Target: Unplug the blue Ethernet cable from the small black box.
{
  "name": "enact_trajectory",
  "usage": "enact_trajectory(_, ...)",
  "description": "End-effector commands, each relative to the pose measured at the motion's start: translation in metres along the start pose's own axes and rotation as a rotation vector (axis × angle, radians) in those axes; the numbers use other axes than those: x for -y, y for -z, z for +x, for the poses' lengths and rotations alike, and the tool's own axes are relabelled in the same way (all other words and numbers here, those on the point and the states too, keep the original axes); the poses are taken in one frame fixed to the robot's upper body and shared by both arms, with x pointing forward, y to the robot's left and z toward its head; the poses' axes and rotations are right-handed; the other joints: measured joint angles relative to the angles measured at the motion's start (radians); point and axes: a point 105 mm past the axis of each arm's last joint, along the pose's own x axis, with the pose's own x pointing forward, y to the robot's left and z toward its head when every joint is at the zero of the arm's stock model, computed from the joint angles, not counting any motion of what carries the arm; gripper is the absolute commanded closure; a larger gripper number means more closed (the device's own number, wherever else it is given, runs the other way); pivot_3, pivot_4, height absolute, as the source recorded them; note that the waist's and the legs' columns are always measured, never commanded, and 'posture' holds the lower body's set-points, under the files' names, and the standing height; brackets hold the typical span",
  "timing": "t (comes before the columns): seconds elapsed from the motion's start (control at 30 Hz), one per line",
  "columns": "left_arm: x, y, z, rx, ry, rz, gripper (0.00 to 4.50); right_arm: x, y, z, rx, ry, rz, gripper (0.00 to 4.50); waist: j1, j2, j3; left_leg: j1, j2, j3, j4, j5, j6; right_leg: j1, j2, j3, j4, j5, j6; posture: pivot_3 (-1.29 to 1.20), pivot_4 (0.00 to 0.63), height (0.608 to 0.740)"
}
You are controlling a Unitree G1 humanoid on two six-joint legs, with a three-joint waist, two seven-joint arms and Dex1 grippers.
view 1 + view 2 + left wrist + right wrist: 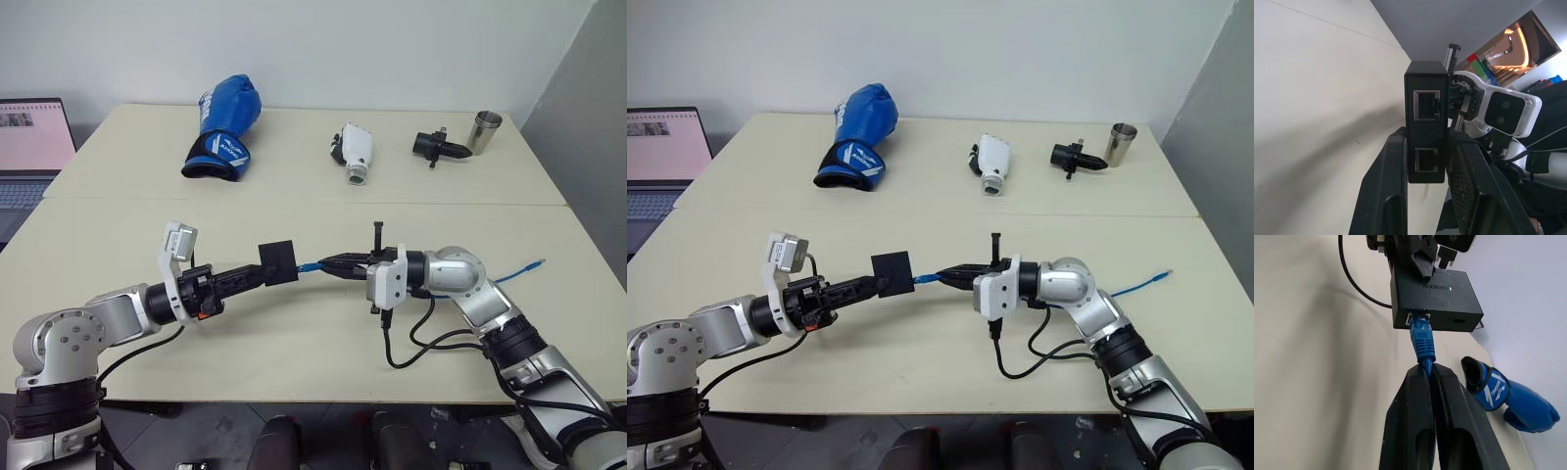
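Note:
My left gripper (259, 274) is shut on the small black box (277, 262) and holds it above the table, one finger on each side face (1396, 186). Two ports show on the box's edge (1425, 122) in the left wrist view. The blue Ethernet cable (1422, 340) is plugged into a port on the box's opposite edge (1435, 298). My right gripper (328, 262) is shut on the cable just behind the plug, its fingertips (1420, 377) pinching the cord. The rest of the cable runs behind the right arm to its free end (534, 264) on the table.
At the back of the table lie a blue boxing glove (223, 127), a white device (355, 152), a black cylindrical gadget (436, 147) and a metal cup (485, 130). A laptop (29, 147) stands off the far left edge. Black robot cables (421, 343) loop beneath the right wrist.

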Motion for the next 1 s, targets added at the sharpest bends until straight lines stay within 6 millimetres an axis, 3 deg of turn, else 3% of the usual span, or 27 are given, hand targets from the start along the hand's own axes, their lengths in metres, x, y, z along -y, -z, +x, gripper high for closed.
enact_trajectory(0.03,0.004,-0.007,0.003,-0.014,-0.006,0.062,3.72,0.010,-0.025,-0.002,0.077,0.021,-0.044,3.32,0.000,0.000,0.000,0.000,0.000,0.000,0.000,0.000,0.000,0.000,0.000,0.000,0.000,0.000,0.000,0.00,0.150,0.740)
enact_trajectory(0.23,0.009,-0.003,0.008,-0.063,0.016,0.154,3.73,0.000,-0.041,-0.014,0.081,-0.040,0.089,1.83,0.002,0.000,0.000,0.000,0.000,-0.001,0.000,0.000,0.000,0.001,0.000,0.000,0.000,0.000,0.000,0.00,0.150,0.740)
enact_trajectory(0.3,0.010,-0.001,0.008,-0.089,0.026,0.189,3.73,-0.001,-0.046,-0.019,0.075,-0.035,0.244,1.58,0.002,0.000,0.000,0.000,0.000,-0.001,0.000,0.000,0.000,0.001,0.000,0.000,-0.001,0.000,0.000,0.00,0.150,0.740)
enact_trajectory(0.47,0.015,0.001,0.012,-0.136,0.096,0.301,3.73,0.007,-0.038,-0.021,0.029,0.052,0.725,1.58,0.001,0.000,0.000,0.001,0.001,-0.001,0.000,0.000,0.000,0.001,0.000,0.000,-0.001,0.000,0.000,0.00,0.150,0.740)
enact_trajectory(0.57,0.018,-0.001,0.015,-0.144,0.134,0.355,3.73,0.011,-0.036,-0.021,0.028,0.074,0.894,1.58,0.002,0.000,0.000,0.000,0.001,-0.001,0.000,0.000,0.000,0.001,0.000,0.000,-0.001,0.000,0.000,0.00,0.150,0.740)
enact_trajectory(0.8,0.020,-0.009,0.018,-0.138,0.185,0.394,3.73,0.007,-0.036,-0.020,0.052,0.039,1.147,1.58,0.002,0.000,0.000,0.000,0.000,0.000,0.000,0.000,0.000,0.000,0.001,0.000,-0.001,0.000,0.000,0.00,0.150,0.740)
enact_trajectory(1.0,0.018,-0.010,0.018,-0.142,0.198,0.390,3.73,0.005,-0.037,-0.016,0.068,-0.004,1.240,1.58,0.000,0.000,0.000,-0.001,0.000,0.000,0.000,0.000,0.000,0.000,0.001,0.000,-0.001,0.000,0.000,0.00,0.150,0.740)
